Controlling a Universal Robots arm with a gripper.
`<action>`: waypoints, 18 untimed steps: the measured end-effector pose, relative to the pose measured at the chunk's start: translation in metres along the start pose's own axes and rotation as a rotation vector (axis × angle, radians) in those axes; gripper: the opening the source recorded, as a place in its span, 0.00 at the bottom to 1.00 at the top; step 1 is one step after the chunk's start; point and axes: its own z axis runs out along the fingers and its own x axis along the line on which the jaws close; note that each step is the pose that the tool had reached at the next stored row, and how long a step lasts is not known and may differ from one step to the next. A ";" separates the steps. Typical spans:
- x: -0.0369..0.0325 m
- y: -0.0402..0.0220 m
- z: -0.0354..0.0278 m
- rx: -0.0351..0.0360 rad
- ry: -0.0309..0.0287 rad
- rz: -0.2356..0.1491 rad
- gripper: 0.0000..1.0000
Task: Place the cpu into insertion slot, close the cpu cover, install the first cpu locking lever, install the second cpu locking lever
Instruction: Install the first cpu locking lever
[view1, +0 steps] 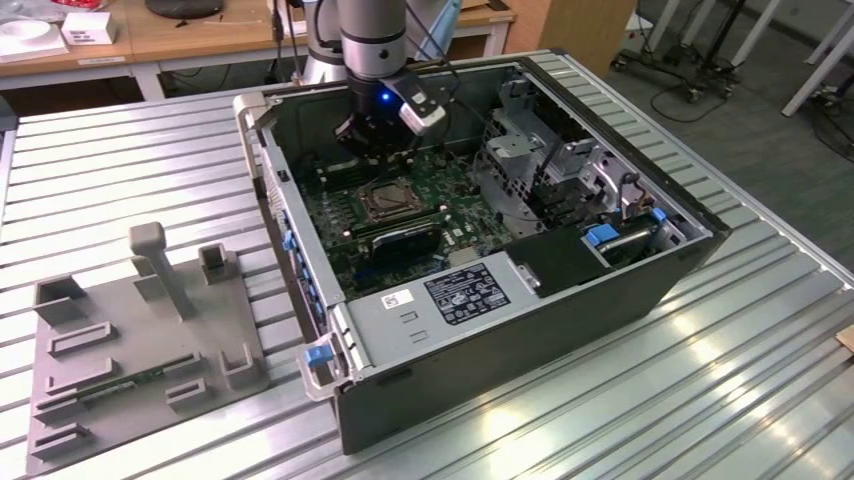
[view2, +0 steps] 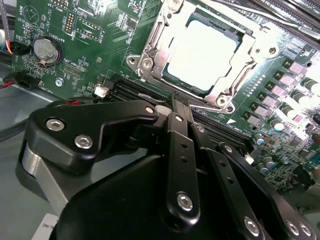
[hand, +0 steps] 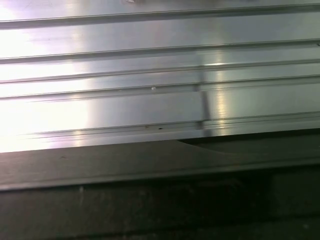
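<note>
As arm hangs inside open computer case (view1: 534, 330), notes run from exterior view's left. Grey fixture plate (view1: 134, 370) with upright posts lies near surface (view1: 747, 380) edge, well apart from case. Case rests mid-surface, open side up, motherboard (view1: 447, 190) exposed. Gripper (view1: 378, 143) is low over board, just beside socket (view1: 387, 200). In second wrist view, coin cell (view2: 46, 50) sits near board corner. Black fingers (view2: 181, 150) are pressed together with nothing between, tips near socket edge. Cpu (view2: 202, 55) is seated in socket, pale face up. Cpu cover (view2: 156, 42) lies flat around it.
</note>
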 end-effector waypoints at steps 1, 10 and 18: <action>0.0003 0.0000 0.0000 -0.0002 -0.0008 0.000 0.11; 0.0035 0.0002 -0.0002 -0.0032 -0.0095 0.000 0.11; 0.0046 0.0012 -0.0004 -0.0073 -0.0131 0.000 0.11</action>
